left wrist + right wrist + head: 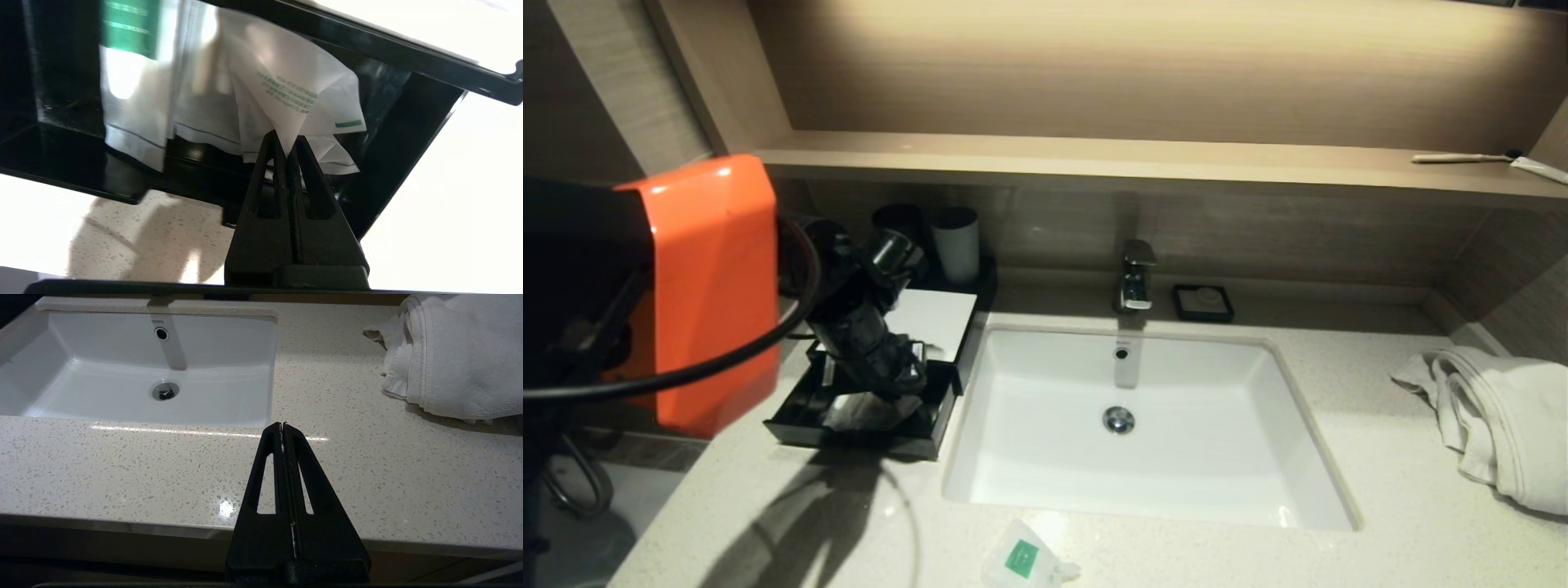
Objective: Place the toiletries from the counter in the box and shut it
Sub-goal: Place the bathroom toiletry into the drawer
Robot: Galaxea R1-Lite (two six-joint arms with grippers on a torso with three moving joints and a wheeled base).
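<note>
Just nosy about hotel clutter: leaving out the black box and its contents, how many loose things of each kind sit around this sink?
Cups: 2 (dark, pale)
Towel bundle: 1
Soap dish: 1
Green-labelled sachet: 1
Toothbrush: 1
Tube: 1
Total: 7
Uncounted: left gripper, jaws shut on a held sachet in the box; right gripper idle over the counter.

Glossy black plastic box [866, 425], thin crinkled white plastic sachet [294, 98], matt black plastic left pincer [288, 149], polished speckled beige stone worktop [122, 469], smooth white glazed sink [1127, 425], shiny chrome tap [1135, 282], soft white terry towel [1494, 416], matt wood-grain shelf [1094, 159]
</note>
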